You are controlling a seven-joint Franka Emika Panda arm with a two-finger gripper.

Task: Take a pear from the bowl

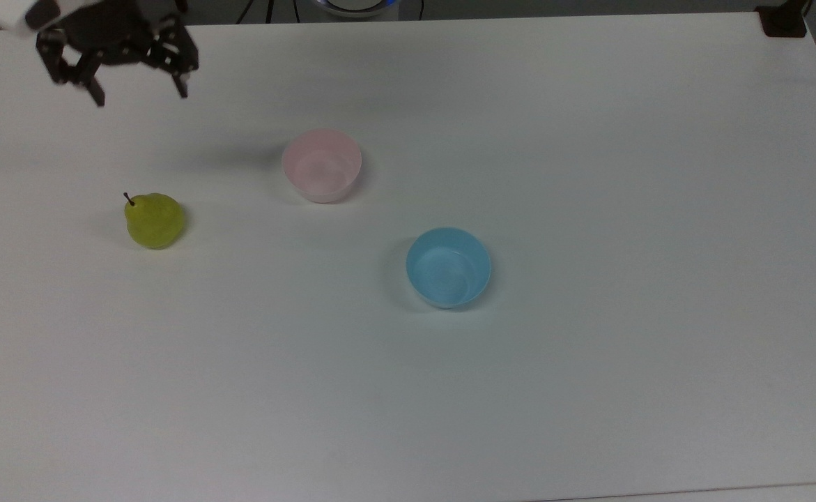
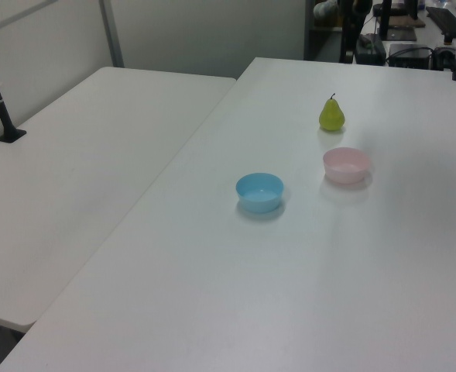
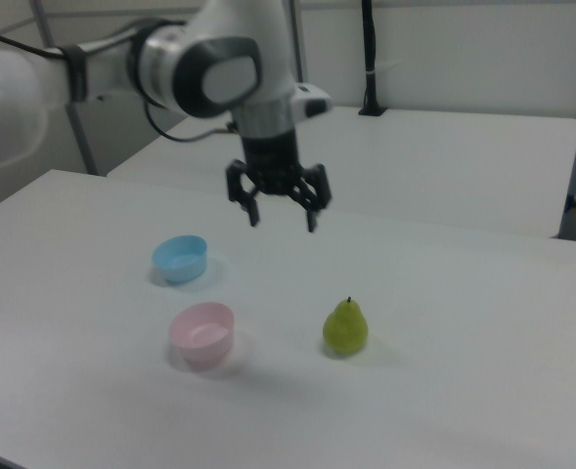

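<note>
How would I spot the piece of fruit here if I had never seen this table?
Start at the big white table with two small bowls near its middle. From the pink bowl, look toward the top view's left: the pear stands alone and upright on the bare tabletop. It is the one yellow-green thing, with a short dark stem.

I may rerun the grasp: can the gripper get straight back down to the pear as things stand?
Probably yes. The gripper hangs open above the table, and the pear stands upright in the open, apart from the pink bowl, with nothing between.
</note>
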